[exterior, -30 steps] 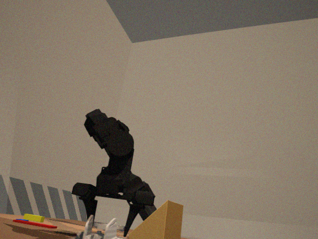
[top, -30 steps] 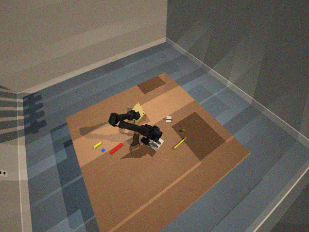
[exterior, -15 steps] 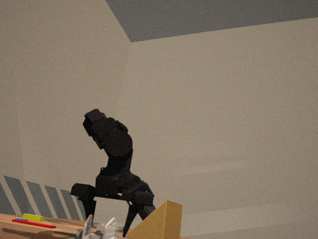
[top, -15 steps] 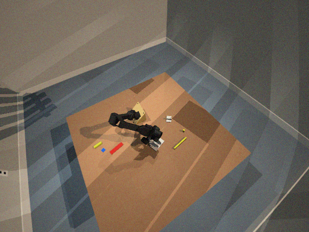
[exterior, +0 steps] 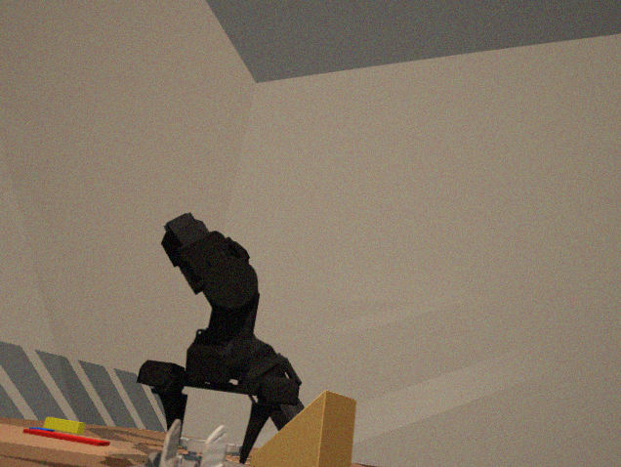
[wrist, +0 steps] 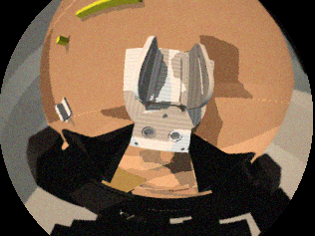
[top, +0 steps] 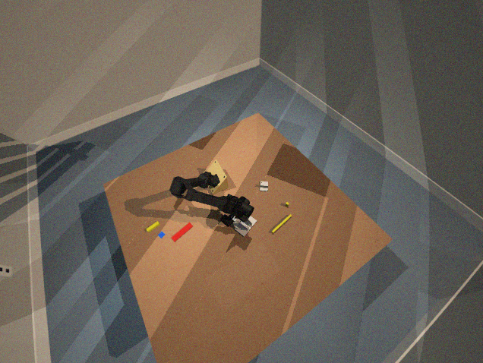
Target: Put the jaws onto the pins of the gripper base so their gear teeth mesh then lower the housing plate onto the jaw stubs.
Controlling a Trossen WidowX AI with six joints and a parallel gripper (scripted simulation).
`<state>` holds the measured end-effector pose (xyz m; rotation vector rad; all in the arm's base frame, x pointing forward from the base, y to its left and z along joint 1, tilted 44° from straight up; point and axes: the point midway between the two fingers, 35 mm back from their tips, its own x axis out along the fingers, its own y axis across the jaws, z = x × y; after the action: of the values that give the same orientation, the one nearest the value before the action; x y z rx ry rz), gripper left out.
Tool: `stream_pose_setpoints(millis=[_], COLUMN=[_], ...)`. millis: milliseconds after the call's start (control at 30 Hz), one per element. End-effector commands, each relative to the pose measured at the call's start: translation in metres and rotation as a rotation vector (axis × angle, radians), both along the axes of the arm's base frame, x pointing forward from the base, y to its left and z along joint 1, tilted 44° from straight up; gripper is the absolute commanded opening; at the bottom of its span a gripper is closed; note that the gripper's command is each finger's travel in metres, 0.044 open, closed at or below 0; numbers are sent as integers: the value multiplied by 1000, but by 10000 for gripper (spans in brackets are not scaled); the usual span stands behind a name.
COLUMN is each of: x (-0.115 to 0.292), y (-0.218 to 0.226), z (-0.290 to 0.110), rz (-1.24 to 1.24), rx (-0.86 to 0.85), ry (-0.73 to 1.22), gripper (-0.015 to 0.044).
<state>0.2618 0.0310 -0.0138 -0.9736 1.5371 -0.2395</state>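
The white gripper base lies on the table. Two grey jaws stand on it side by side, the left jaw and the right jaw, with a gap between them. My gripper is shut on the pale housing plate, which spans its fingers and shows two round holes. The plate is over the jaws' near ends and hides their gear teeth and the pins. Whether it touches the stubs cannot be told.
A yellow wedge stands near the arm's base. A small white part, a yellow cube and a yellow rod lie beyond. A red bar, blue piece and yellow block lie left.
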Motion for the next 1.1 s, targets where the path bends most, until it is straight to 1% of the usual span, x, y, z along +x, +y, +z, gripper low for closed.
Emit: stream_pose_setpoints(millis=[0,1067], x=[0,1], y=[-1,-5], z=[0,-5], rz=[4,5], rx=[-3,-3], ry=[1,2], gripper=[351,351])
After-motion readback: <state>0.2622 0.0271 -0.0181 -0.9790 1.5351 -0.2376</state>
